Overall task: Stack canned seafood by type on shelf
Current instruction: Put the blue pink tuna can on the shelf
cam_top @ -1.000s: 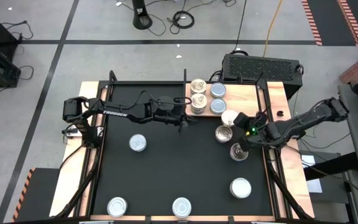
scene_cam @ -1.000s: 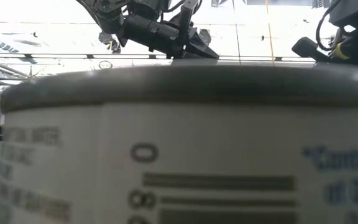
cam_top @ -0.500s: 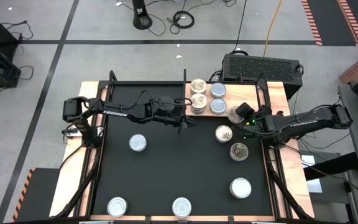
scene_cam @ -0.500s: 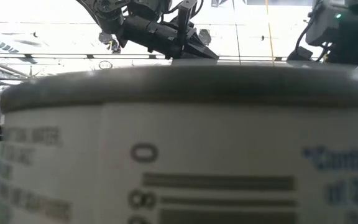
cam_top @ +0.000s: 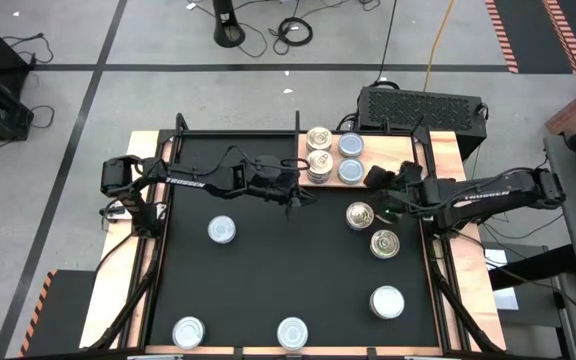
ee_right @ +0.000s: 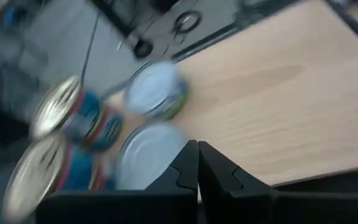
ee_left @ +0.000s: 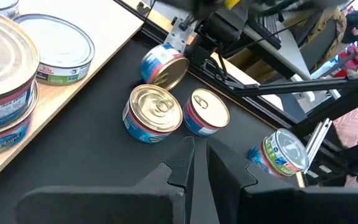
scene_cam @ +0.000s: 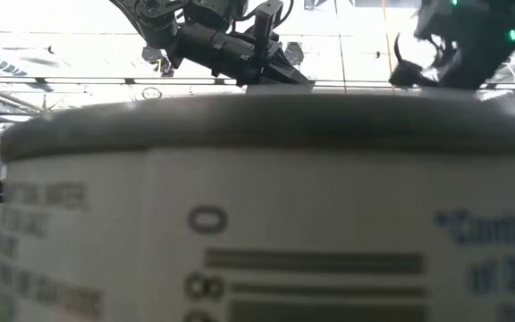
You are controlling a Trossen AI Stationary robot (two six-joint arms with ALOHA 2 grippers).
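Note:
The wooden board lies at the table's far right. It carries two gold-topped stacks and two pale-topped tins. Other tins stand on the black mat, among them two gold-topped ones. My right gripper is shut and sits at the board's near edge, next to a blue tin that is tilted with its gold face toward the table's left. My left gripper is shut and hangs over the mat mid-table, touching nothing. My right gripper stands right at the tilted blue tin's far-right side. Its own body hides where they meet, so I cannot tell whether the shut fingers touch the tin.
More tins stand on the mat at the left and along the near edge. A black ventilated box sits behind the board. One tin fills most of the low view.
My right gripper has moved toward the far edge and the table's left, from beside the two gold-topped mat tins to the board's near edge, turning about its wrist. The tin beside it, which lay flat with a white top up, has shifted toward the near edge and the table's right and tipped.

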